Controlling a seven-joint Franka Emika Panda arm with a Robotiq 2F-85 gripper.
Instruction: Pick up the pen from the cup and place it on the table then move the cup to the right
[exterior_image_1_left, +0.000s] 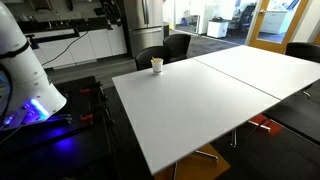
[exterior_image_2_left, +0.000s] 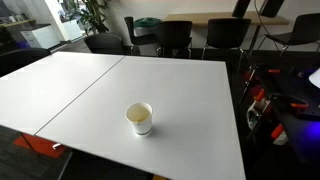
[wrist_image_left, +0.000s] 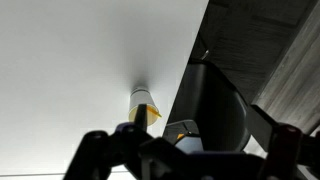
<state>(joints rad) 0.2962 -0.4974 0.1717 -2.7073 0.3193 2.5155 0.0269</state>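
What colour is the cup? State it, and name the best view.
Cream-white outside, tan-looking inside; the cup shows best in an exterior view.

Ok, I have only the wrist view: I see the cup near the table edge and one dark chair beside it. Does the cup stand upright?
Observer: Yes. In both exterior views the cup stands upright on the table, mouth up.
Operator: Is the table top in one piece? I see a line on it.
Observer: No. A seam runs across the top, and the cup stands well apart from it.
Operator: And is that chair the only one?
Observer: No. In an exterior view several dark chairs stand along the far side of the table.
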